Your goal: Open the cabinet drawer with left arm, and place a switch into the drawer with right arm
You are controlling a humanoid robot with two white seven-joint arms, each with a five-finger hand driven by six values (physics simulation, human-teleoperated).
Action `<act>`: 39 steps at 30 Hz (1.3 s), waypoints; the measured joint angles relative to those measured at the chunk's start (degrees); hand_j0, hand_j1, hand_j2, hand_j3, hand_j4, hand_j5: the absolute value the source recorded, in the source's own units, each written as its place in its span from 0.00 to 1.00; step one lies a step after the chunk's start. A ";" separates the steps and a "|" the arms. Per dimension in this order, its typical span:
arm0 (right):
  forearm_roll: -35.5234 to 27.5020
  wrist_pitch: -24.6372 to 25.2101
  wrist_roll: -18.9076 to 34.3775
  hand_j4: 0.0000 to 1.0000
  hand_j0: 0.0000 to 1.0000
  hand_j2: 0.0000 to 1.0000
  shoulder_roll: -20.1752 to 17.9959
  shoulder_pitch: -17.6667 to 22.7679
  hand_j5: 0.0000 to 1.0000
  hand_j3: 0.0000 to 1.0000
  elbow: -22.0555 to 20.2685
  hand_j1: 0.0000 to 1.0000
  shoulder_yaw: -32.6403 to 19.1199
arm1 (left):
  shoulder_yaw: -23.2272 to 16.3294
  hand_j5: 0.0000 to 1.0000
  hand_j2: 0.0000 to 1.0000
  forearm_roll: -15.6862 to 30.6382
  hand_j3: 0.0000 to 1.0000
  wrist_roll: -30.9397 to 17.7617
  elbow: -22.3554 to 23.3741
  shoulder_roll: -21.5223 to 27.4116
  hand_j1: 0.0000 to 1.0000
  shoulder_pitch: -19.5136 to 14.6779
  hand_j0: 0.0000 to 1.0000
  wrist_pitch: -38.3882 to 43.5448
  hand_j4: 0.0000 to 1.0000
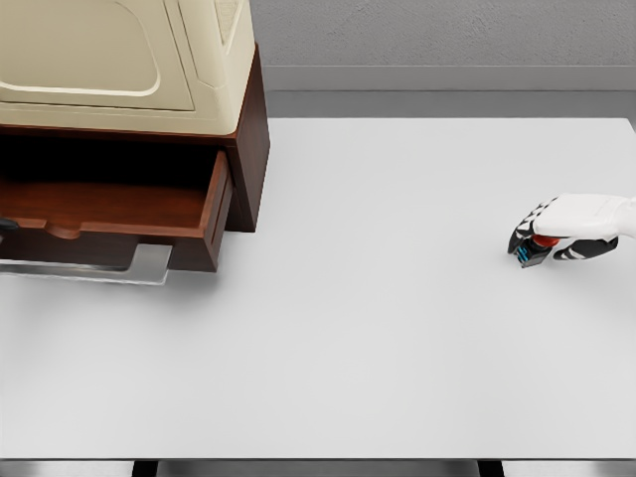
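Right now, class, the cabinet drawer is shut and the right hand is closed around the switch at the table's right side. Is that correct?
Not quite. The head view shows the drawer pulled open, not shut. The rest holds: the right hand has its fingers closed around the switch at the table's right side.

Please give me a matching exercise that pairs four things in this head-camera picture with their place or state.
Things:
1. drawer
2. switch
3. right hand
4. drawer handle

Places or states:
A. silver, along the drawer's front at the left edge
B. small, with red and blue parts, held under the fingers
C. pulled open, nothing visible inside
D. white, at the table's right edge, closed on something

Pairs: 1-C, 2-B, 3-D, 4-A
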 measured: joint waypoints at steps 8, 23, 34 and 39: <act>-0.62 0.30 -0.23 0.60 0.60 0.60 0.05 0.00 0.60 0.60 0.22 0.60 -0.03 | 10.50 1.00 1.00 2.12 1.00 0.00 1.28 0.00 1.00 -0.62 1.00 -0.02 1.00; 0.01 -0.08 0.09 0.54 0.54 0.54 0.05 -0.26 0.54 0.54 0.32 0.54 -0.33 | 20.29 1.00 1.00 -12.31 1.00 0.00 -1.88 -6.97 1.00 -0.61 1.00 -0.07 1.00; -0.48 -0.14 0.12 0.38 0.38 0.38 0.21 -0.79 0.38 0.38 0.19 0.38 -0.59 | 21.57 1.00 1.00 -15.19 1.00 0.00 -2.02 -9.65 1.00 -0.52 1.00 -0.07 1.00; -0.58 -0.13 0.12 0.38 0.38 0.38 0.46 -2.02 0.38 0.38 0.16 0.38 -0.64 | 21.92 1.00 1.00 -15.26 1.00 0.00 -1.72 -9.71 1.00 -0.52 1.00 -0.07 1.00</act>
